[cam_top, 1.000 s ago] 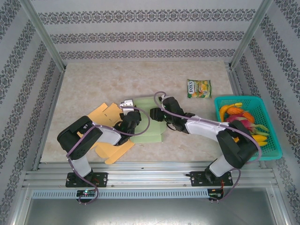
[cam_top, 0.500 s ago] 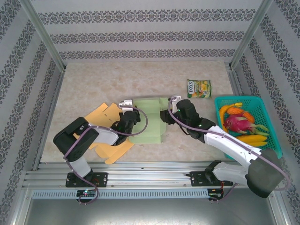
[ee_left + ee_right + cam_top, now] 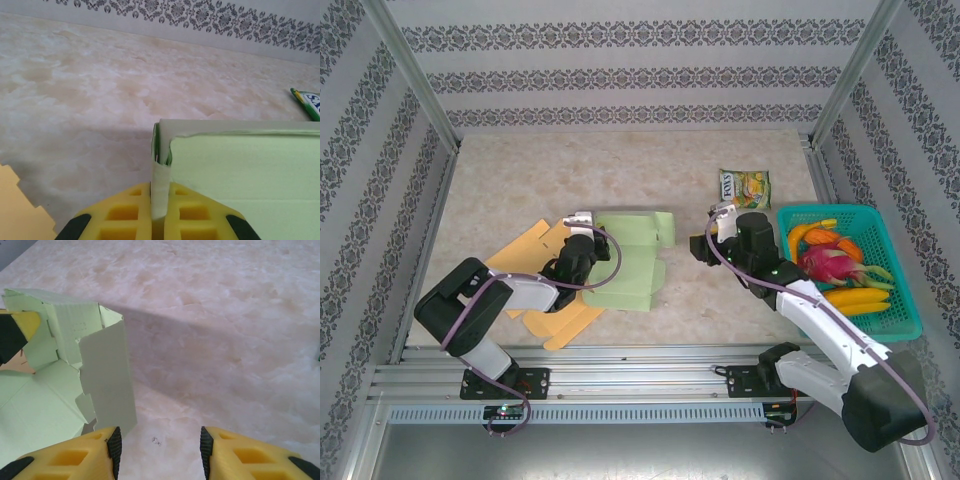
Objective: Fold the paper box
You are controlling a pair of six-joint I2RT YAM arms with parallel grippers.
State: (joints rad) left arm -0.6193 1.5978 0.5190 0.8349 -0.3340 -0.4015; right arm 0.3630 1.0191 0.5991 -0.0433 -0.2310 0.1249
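Observation:
The light green paper box lies partly folded in the middle of the table, with one panel standing upright. My left gripper is at the box's left edge. In the left wrist view its yellow fingers are shut on a thin upright flap at the corner of the green box. My right gripper hangs to the right of the box, apart from it. It is open, and bare table shows between its fingers.
Orange cardboard sheets lie left of the box under my left arm. A snack packet lies at the back right. A teal basket of fruit stands at the right edge. Metal frame posts and patterned walls ring the table.
My right gripper has drawn back to the right, off the box, and its jaws have widened. The box has slid a little left with my left gripper, which has stayed shut on its flap.

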